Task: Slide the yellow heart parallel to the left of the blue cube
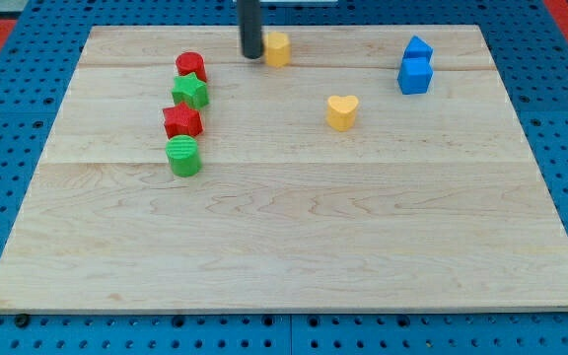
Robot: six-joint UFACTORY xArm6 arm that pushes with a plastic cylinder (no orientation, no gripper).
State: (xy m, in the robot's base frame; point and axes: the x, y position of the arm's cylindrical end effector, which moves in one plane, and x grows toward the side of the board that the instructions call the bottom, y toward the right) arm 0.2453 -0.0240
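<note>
My tip (251, 55) rests on the far part of the wooden board (284, 247), a little left of the middle. It is a plain dark rod with no jaws, so it holds nothing; it only stands on the wood. Just beside it on the right, touching or nearly so, sits a small yellow block (278, 47) whose exact shape I cannot make out.

The yellow heart (342, 111) lies nearer than the tip and to its right, alone on bare wood, well apart from the rod. The blue cube (414, 76) stands farther right and slightly farther back than the heart, with a clear gap between the two. Right behind the cube, touching it, is a second blue block (418, 47) with a peaked top.

On the left side of the board four blocks form a short line running from far to near: a red block (191, 66) at the far end, then a green star (191, 92), then a red star (182, 122), then a green round block (183, 156) nearest. Each sits close against the next. This line is left of the tip and well apart from the heart.

The board lies on a blue pegboard surface (8, 148).
</note>
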